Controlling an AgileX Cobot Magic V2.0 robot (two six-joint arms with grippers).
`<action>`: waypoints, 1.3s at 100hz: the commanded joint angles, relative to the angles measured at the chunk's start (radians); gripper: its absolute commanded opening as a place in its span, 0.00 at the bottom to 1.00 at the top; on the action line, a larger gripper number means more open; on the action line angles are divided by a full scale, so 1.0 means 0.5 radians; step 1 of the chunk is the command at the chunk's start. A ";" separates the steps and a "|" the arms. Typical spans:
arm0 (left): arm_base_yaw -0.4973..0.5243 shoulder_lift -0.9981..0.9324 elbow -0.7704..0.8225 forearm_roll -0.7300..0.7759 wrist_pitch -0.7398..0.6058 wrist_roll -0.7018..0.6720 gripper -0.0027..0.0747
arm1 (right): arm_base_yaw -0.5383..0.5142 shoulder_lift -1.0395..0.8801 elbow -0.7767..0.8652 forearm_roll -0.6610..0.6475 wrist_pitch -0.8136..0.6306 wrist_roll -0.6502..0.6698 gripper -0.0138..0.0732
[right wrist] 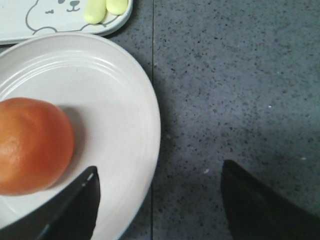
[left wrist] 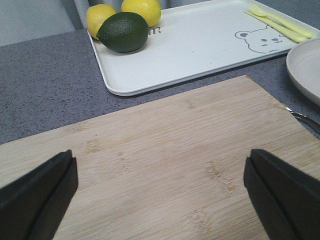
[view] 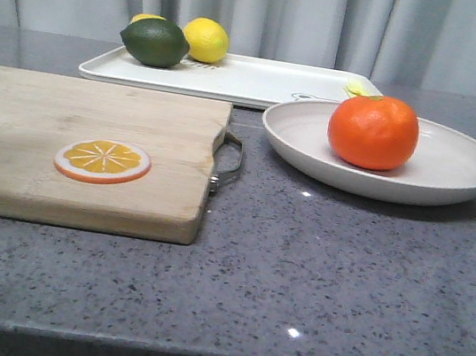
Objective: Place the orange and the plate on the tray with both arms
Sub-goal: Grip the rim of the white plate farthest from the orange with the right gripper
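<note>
The orange [view: 373, 131] sits in the off-white plate [view: 452, 188] on the counter at the right, just in front of the white tray [view: 261, 83]. My right gripper [right wrist: 160, 175] is open and empty. One finger hangs over the plate [right wrist: 125, 100] beside the orange [right wrist: 30, 145] and the other over the counter, so the plate's rim lies between the jaws. My left gripper [left wrist: 160, 165] is open and empty above the wooden cutting board [left wrist: 165, 150], with the tray [left wrist: 200, 45] beyond it and the plate's edge [left wrist: 307, 70] to the side.
The cutting board [view: 46, 140] lies at the left with an orange slice disc [view: 102, 160] on it and a metal handle [view: 231, 164] facing the plate. On the tray are a dark green fruit [view: 155, 42], two lemons [view: 206, 39] and a yellow fork [view: 356, 88].
</note>
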 commanded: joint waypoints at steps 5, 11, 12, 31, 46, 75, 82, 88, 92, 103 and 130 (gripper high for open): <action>-0.001 -0.006 -0.053 -0.009 -0.110 -0.016 0.86 | 0.000 0.080 -0.154 0.059 -0.135 -0.011 0.74; -0.001 -0.006 -0.053 -0.009 -0.110 -0.016 0.86 | 0.000 0.115 -0.181 0.063 -0.135 -0.011 0.74; -0.001 -0.006 -0.053 -0.009 -0.110 -0.016 0.86 | 0.000 0.122 -0.183 0.065 -0.140 -0.011 0.74; -0.001 -0.006 -0.053 -0.009 -0.110 -0.016 0.86 | 0.000 0.236 -0.233 0.089 -0.146 -0.011 0.74; -0.001 -0.006 -0.053 -0.009 -0.110 -0.016 0.86 | 0.025 0.314 -0.241 0.100 -0.153 -0.011 0.74; -0.001 -0.006 -0.053 -0.009 -0.110 -0.016 0.86 | 0.114 0.417 -0.241 0.104 -0.190 -0.011 0.74; -0.001 -0.018 -0.053 -0.009 -0.110 -0.016 0.86 | 0.114 0.417 -0.241 0.104 -0.190 -0.011 0.74; -0.001 -0.018 -0.053 -0.009 -0.110 -0.016 0.86 | 0.114 0.417 -0.241 0.104 -0.190 -0.011 0.73; -0.001 -0.022 -0.053 -0.009 -0.110 -0.016 0.86 | 0.114 0.417 -0.241 0.104 -0.190 -0.011 0.70; -0.001 -0.022 -0.053 -0.009 -0.110 -0.016 0.86 | 0.114 0.417 -0.241 0.104 -0.190 -0.011 0.58; -0.001 -0.022 -0.053 -0.009 -0.110 -0.016 0.86 | 0.114 0.417 -0.241 0.104 -0.208 -0.011 0.19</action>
